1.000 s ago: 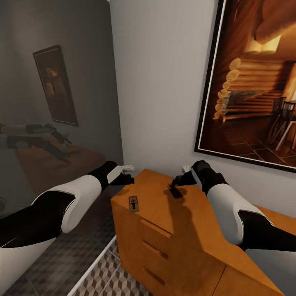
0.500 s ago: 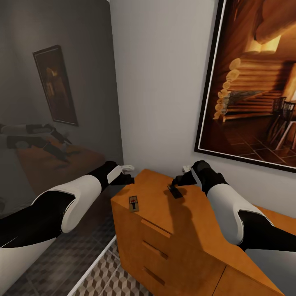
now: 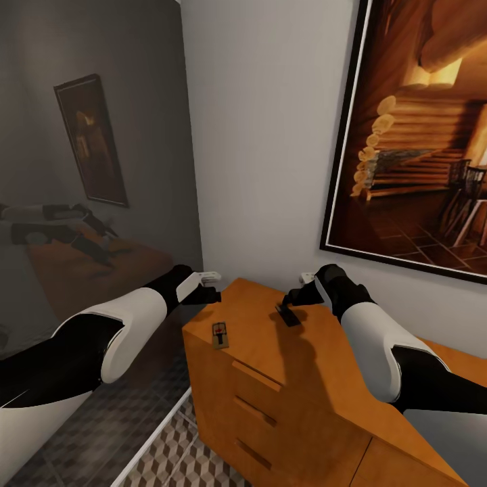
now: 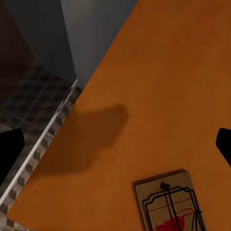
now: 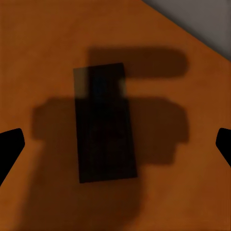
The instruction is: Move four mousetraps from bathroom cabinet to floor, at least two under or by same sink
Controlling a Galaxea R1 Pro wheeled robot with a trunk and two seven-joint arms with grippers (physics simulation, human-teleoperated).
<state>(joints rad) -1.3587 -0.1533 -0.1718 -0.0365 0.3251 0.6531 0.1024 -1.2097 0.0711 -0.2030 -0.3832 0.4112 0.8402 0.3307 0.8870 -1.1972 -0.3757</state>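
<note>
Head view, nearest first: the bathroom floor (image 3: pixel 203 446) with its cube-pattern tiles lies at about 7 o'clock, below the front of the cabinet (image 3: pixel 284 399), whose drawers with bar handles face the robot. On the cabinet's flat top, toward 9 o'clock of its surface, one mousetrap (image 3: pixel 220 334) lies flat near the left front edge. The left gripper (image 3: pixel 208 289) hangs over the cabinet's top near its left edge, at 11 o'clock from that trap; in its wrist camera the same trap (image 4: pixel 169 202) sits low between widely spread fingertips (image 4: pixel 9 149), so the jaws stand open, likely staged for a later pick. Farther back, a second mousetrap (image 3: pixel 287 315), dark and flat, rests on the top directly beneath the right gripper (image 3: pixel 295 299). The right wrist camera looks straight down on this dark mousetrap (image 5: pixel 105 122), centred between fingertips (image 5: pixel 9 147) set wide apart, touching nothing. That alignment suggests a descent to pinch it across its narrow width. A large framed picture (image 3: pixel 419 135) hangs on the wall behind.
</note>
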